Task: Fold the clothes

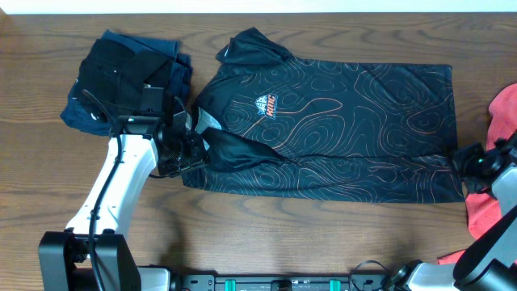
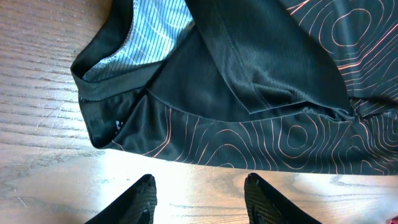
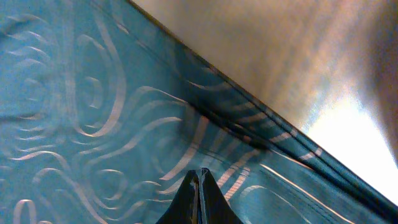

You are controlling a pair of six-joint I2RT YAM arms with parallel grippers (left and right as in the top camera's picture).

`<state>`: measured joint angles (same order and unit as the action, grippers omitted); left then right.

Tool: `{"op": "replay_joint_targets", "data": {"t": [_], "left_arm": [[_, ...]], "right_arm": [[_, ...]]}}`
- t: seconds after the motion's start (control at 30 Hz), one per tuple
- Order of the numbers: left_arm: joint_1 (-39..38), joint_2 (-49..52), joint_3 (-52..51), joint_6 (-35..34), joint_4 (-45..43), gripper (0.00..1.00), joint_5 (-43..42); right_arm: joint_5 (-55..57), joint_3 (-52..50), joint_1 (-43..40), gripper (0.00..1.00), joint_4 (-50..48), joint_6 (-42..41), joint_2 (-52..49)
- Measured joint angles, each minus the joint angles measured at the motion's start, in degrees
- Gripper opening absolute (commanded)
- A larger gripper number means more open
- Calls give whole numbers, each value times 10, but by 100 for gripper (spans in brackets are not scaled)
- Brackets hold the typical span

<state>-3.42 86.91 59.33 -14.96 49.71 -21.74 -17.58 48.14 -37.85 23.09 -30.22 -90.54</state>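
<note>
The black shirt (image 1: 339, 121) lies spread flat across the middle of the table (image 1: 242, 234), neck to the left and hem to the right. Its cloth is thin and smooth, with a slight sheen, and covered all over in fine orange-white looping lines like a contour map. A small logo (image 1: 267, 106) sits on the chest. One short sleeve (image 1: 246, 44) points toward the far edge. The near one is folded in over the body as a plain, dark, fine-meshed flap. The collar (image 2: 134, 37) stands open, showing a pale lining with thin grey stripes.

The left gripper (image 2: 199, 199) hovers at the neck end, just off the shirt's near edge. Its two dark, textured fingers (image 2: 140, 200) are about half open with bare wood between them, holding nothing.

The right gripper (image 3: 200, 186) is at the hem's near corner. Its fingers are pressed together to a narrow point over the patterned cloth, which bunches in a ridge just beyond them. Whether any cloth is pinched between them cannot be told.

A rumpled navy garment (image 1: 121, 73) lies heaped at the far left, just beside the collar. A coral-red garment (image 1: 501, 121) lies at the right edge, beyond the hem. The table is brown wood with a long, even grain.
</note>
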Motion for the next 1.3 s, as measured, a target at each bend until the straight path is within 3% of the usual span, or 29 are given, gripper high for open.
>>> {"op": "replay_joint_targets", "data": {"t": [0.1, 0.13, 0.17, 0.2, 0.57, 0.83, 1.1, 1.2, 1.3], "left_arm": [[0, 0, 0, 0, -3, 49, 0], [0, 0, 0, 0, -3, 49, 0], [0, 0, 0, 0, -3, 49, 0], [0, 0, 0, 0, -3, 49, 0], [0, 0, 0, 0, -4, 49, 0], [0, 0, 0, 0, -4, 49, 0], [0, 0, 0, 0, -4, 49, 0], [0, 0, 0, 0, -4, 49, 0], [0, 0, 0, 0, -4, 49, 0]], "right_arm": [[-3, 5, 0, 5, -5, -10, 3], [-4, 5, 0, 27, -6, -14, 3], [-4, 5, 0, 41, -4, -19, 3], [-3, 5, 0, 44, -1, -19, 3], [42, 5, 0, 45, 23, -21, -28], [10, 14, 0, 21, -23, -20, -85], [-9, 14, 0, 12, -10, -20, -89], [-9, 14, -1, 1, 9, -19, -82], [-10, 13, -4, 1, 22, -20, -61]]}}
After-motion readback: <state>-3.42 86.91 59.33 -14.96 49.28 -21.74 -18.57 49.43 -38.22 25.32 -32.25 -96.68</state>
